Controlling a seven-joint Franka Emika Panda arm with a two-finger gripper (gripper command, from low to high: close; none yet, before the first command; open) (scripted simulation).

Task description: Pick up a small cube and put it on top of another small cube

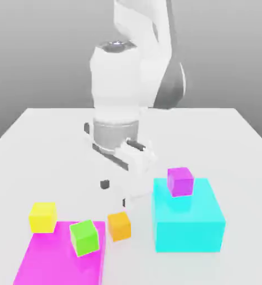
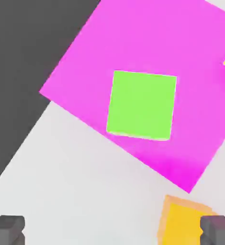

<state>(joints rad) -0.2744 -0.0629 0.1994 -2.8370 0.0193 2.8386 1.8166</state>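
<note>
With our gripper (image 2: 113, 230) wide, we should centre over the green cube (image 2: 141, 105) near the magenta slab's (image 2: 181, 38) corner before lowering.

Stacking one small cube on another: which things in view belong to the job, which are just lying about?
Job (task doesn't say which two):
- small yellow cube
- small green cube
- small orange cube
- small purple cube
- open gripper

Lying about:
- large cyan block
- flat magenta slab
</note>
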